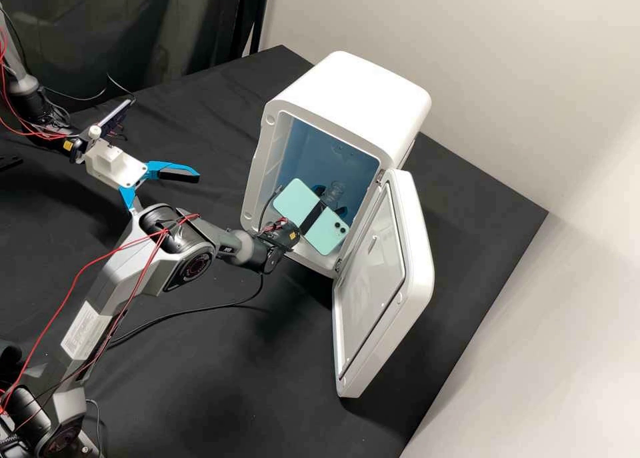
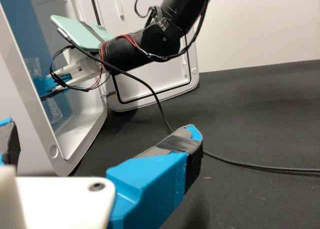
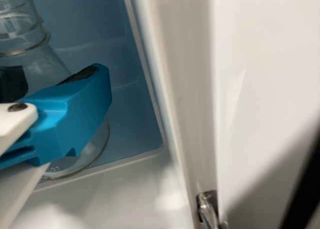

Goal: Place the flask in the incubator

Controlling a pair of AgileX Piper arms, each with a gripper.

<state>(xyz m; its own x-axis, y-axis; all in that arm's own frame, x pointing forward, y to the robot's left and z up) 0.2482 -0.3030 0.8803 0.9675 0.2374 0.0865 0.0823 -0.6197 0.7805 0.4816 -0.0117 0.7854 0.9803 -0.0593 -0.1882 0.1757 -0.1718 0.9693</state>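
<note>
The white incubator (image 1: 360, 91) stands at the bench's back right, its door (image 1: 400, 258) swung wide open. The clear glass flask (image 3: 20, 34) stands upright on the white floor inside it, and its top (image 1: 333, 193) shows faintly in the opening. My right gripper (image 3: 50, 89) is inside the chamber, shut on the flask's cone, with one blue finger (image 3: 70, 114) pressed against the glass. My left gripper (image 1: 157, 185) hovers open and empty over the bench, left of the incubator.
A mint-green phone (image 1: 310, 216) is strapped to the right arm's wrist at the incubator's mouth. A black cable (image 2: 240, 161) trails across the bench in front of the door. Red wires run along both arms. The bench edge lies just right of the incubator.
</note>
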